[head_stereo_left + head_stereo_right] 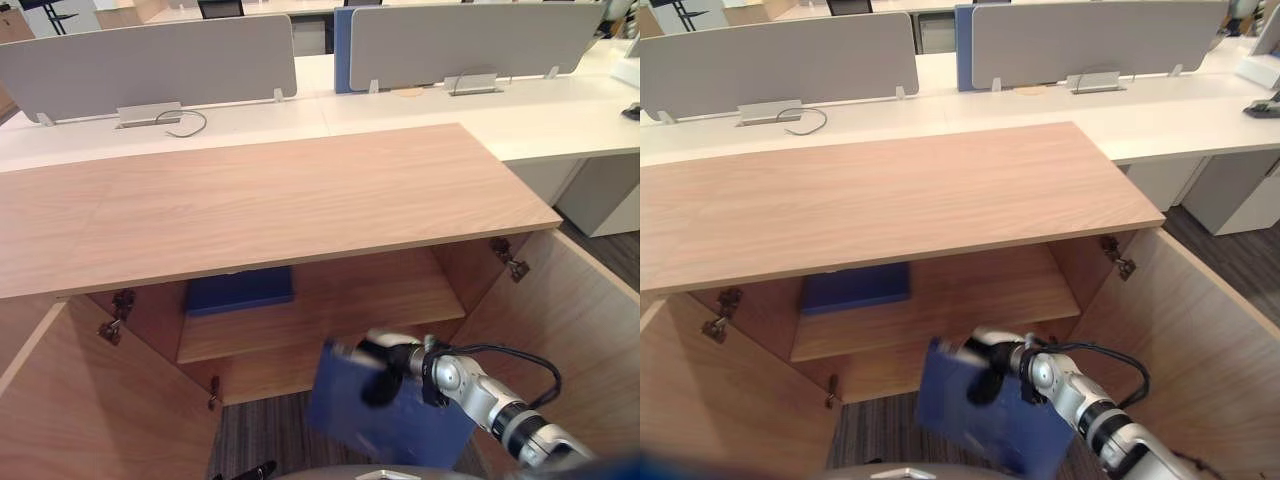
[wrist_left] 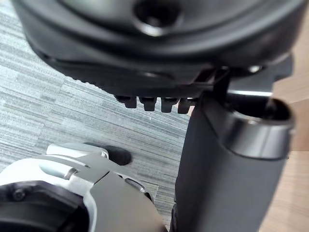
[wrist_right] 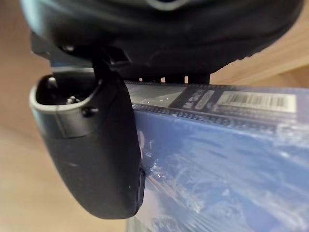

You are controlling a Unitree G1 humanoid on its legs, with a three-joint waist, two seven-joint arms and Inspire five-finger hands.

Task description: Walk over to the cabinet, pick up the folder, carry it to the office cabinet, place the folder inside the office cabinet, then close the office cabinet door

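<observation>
Right wrist view: the right robot hand pinches the blue folder, thumb across its face, before the cabinet.

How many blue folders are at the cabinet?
2. One folder is gripped in the right hand before the open cabinet; a second folder lies flat on the shelf, left side. The top may hide more.

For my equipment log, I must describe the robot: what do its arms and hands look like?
The silver-grey right arm is a jointed metal tube with black rings. The right hand is dark, with a white part at its top. The left hand is matte black, with a thick and rounded thumb.
</observation>
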